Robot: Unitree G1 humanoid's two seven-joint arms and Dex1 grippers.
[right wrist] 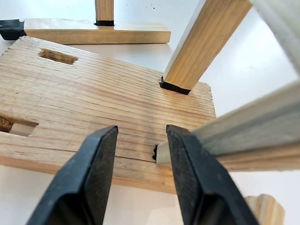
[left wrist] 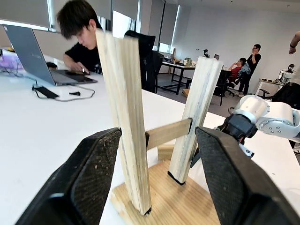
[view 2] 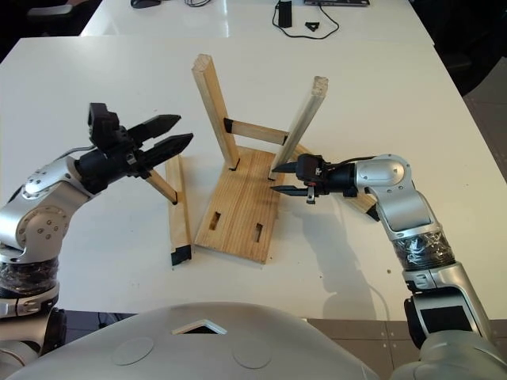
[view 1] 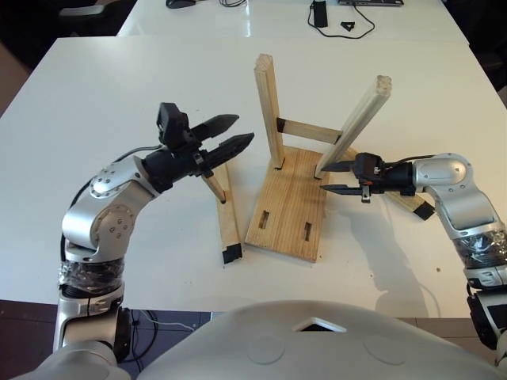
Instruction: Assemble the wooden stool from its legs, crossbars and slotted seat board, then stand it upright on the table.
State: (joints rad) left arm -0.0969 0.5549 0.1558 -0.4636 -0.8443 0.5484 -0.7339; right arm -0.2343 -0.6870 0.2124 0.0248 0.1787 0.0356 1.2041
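Pincers on both arms gape apart, holding nothing. The left gripper (view 1: pixel 226 136) hovers over a loose leg (view 1: pixel 229 218) lying on the table (view 1: pixel 95 87) just left of the flat seat board (view 1: pixel 285 214). The right gripper (view 1: pixel 333 177) sits at the foot of the tilted leg (view 1: pixel 356 123). Nearest, 2 slots (view 1: pixel 265 219) are bare. Farther back, 2 legs stand planted, joined by a crossbar (view 1: pixel 310 131). Roughly half looks done: 2 legs and righting the stool remain.

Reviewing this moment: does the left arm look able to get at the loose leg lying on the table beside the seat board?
Probably yes. The left gripper hangs open above the loose leg, which lies flat beside the seat board with nothing over it.
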